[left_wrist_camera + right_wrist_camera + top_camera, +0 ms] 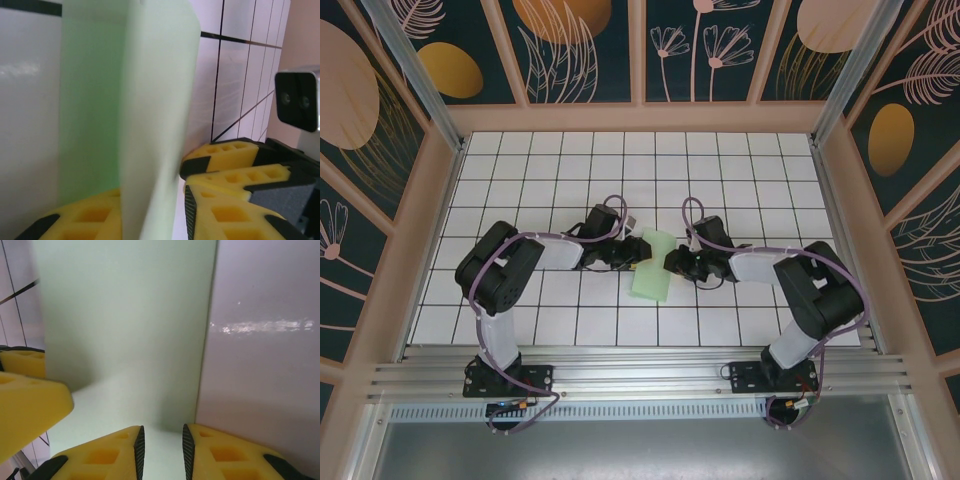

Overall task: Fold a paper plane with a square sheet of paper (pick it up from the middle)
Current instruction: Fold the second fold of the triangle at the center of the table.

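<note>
Centrally, the left gripper (636, 253) straddles a raised flap of the paper (652, 268); I cannot tell whether its jaws pinch it. Pale green and plain, the paper lies folded into a narrow strip on the tiles (570, 180), between both grippers. The right gripper (669, 263) shows a thin slit between its jaws over the sheet; its grip is unclear.

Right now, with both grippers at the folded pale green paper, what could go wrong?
The pale green paper sheet has a flap standing up between the left gripper's open jaws; closing may crease it crooked. The right gripper, jaws slightly apart, sits close to the left's fingers; they could collide.
</note>
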